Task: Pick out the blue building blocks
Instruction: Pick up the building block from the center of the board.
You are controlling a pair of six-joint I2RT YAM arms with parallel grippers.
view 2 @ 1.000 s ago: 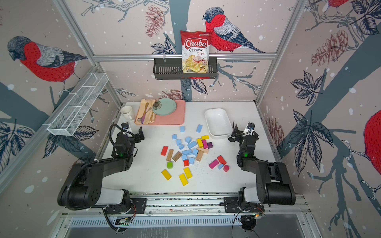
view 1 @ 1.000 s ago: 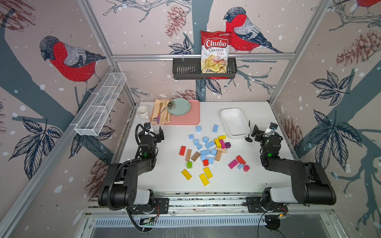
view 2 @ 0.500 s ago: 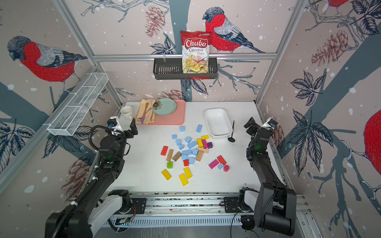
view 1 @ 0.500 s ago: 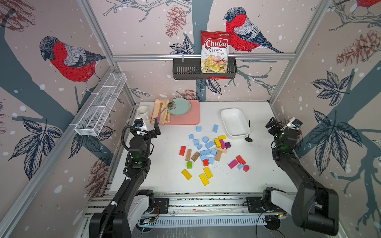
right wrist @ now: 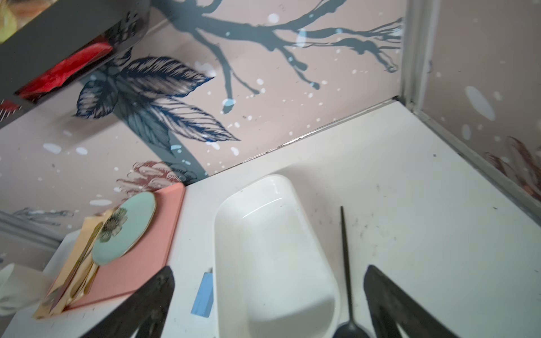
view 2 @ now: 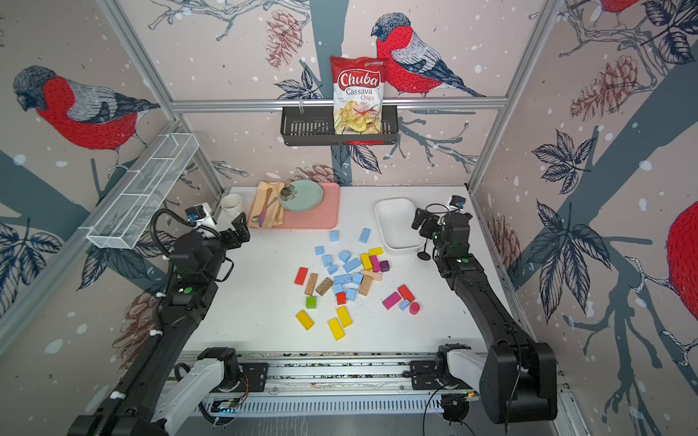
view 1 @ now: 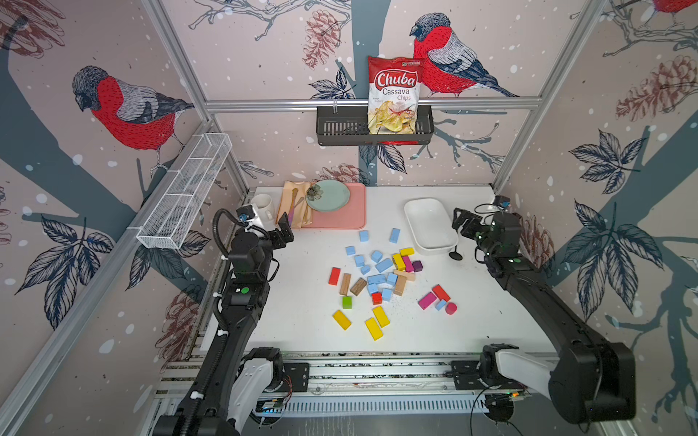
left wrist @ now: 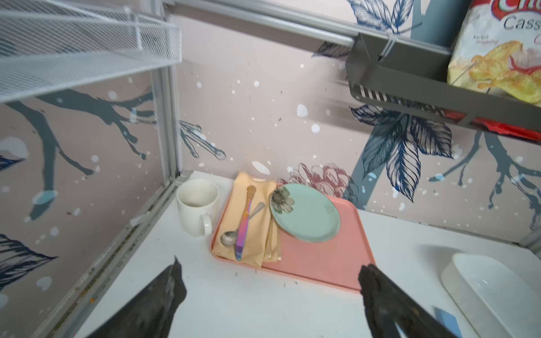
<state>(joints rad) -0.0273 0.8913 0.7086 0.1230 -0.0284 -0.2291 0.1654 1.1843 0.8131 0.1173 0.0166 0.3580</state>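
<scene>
Both arms have risen from the folded pose of a second ago and now reach toward the back wall; the blocks lie unmoved. In both top views: left gripper, jaws apart and empty, just beside the near corner of the flat pink plastic tray; right gripper, jaws apart and empty, beside the white rectangular dish. The blue building blocks, light sky-blue wooden cubes and short bars, lie scattered mid-table among yellow, red, magenta, purple, green and plain wooden blocks; several touch, so the exact count is hard to make out; none is in the dish. Left wrist view: both fingers spread wide, their tips slightly blurred; white ceramic mug beside the tray; one blue block cut off at the frame edge, partly behind a finger. Right wrist view: fingers spread, the dish between them; one blue bar just beside its wall; slim black spoon on the other side, its bowl cut off.
</scene>
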